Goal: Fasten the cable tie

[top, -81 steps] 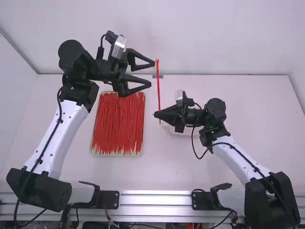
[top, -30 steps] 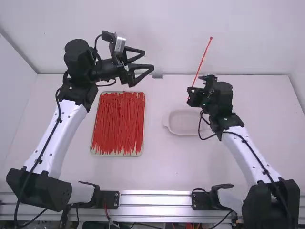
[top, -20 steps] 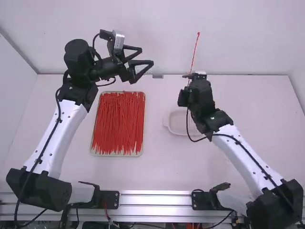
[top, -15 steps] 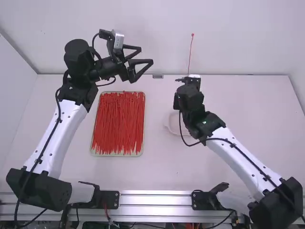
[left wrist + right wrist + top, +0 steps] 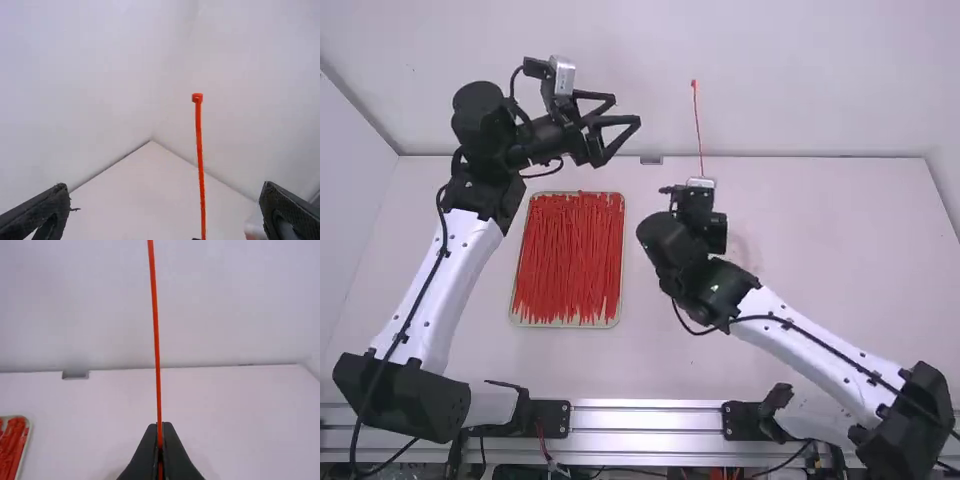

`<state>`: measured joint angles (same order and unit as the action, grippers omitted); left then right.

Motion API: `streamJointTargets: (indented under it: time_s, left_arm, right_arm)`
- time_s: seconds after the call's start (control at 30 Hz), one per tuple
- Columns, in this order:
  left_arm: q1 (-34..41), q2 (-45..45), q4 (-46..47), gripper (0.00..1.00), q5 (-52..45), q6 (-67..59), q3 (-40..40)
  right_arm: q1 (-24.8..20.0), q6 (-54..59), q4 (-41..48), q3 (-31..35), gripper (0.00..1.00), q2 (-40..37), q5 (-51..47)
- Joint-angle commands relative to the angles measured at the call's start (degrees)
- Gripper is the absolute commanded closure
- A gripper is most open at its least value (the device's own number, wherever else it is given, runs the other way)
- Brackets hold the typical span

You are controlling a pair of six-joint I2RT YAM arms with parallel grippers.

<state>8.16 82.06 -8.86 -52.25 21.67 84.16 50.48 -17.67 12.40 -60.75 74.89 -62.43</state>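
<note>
The right gripper (image 5: pixel 699 186), raised just off the far right corner of the tray (image 5: pixel 565 324), is clamped on the lower end of one red cable tie (image 5: pixel 697 128). The tie stands nearly upright, head at the top. The left gripper (image 5: pixel 618 140), jaws spread wide, hangs above the tray's far edge with its mouth facing the tie side-on. Only open air lies between them.
</note>
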Motion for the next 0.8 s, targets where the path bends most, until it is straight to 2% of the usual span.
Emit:
streamJointTargets:
  time_s: [0.0,0.07,0.23,0.53,0.77]
  left_arm:
    - [0.2,-0.1,-0.9,0.01,-2.6,1.9,0.8]
    - [0.9,-0.1,-0.9,0.00,-2.6,3.9,0.8]
    - [3.4,-0.1,-0.8,0.01,-2.6,1.4,0.8]
    - [4.9,-0.1,-2.2,0.01,-2.3,1.2,0.8]
    - [5.5,-0.1,-2.7,0.03,1.4,3.2,0.8]
  right_arm:
    - [2.6,-0.7,0.0,-1.9,1.00,0.0,-9.5]
    - [4.8,-0.6,0.0,-1.9,1.00,0.0,-11.4]
    - [6.6,0.0,-0.2,-1.9,1.00,0.0,-11.6]
    - [6.5,0.0,-0.2,-1.9,1.00,0.0,-10.3]
    - [6.5,0.0,-0.9,-1.9,1.00,0.1,-7.8]
